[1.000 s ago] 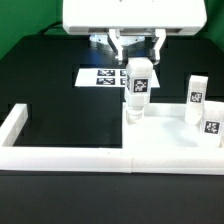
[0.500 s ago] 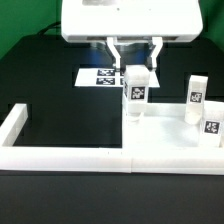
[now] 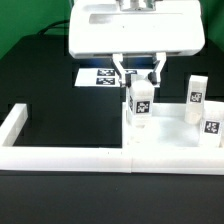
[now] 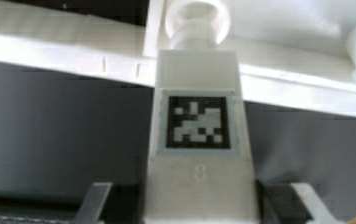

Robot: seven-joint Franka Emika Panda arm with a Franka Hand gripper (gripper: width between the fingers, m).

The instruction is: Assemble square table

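The square table's large flat white slab [image 3: 175, 143] lies at the exterior view's right. A white tagged leg block [image 3: 140, 101] stands a little tilted over the slab's near-left part. My gripper [image 3: 140, 80] comes down from above and is shut on its upper end. In the wrist view this leg [image 4: 198, 110] fills the middle, tag facing the camera. A finger [image 4: 97, 198] shows on either side of it, around my gripper [image 4: 198, 200]. Whether the leg's lower end touches the slab is hidden. Two more tagged legs [image 3: 197, 95] [image 3: 211, 125] stand on the slab's right side.
The marker board [image 3: 100, 76] lies flat on the black table behind the held leg. A long low white border wall [image 3: 60, 152] runs along the front and turns up at the exterior view's left [image 3: 14, 122]. The arm's white body [image 3: 135, 28] hangs over the back.
My gripper has carried the leg slightly downward. The leg, a little tilted before, is still tilted. The other two legs have not moved.
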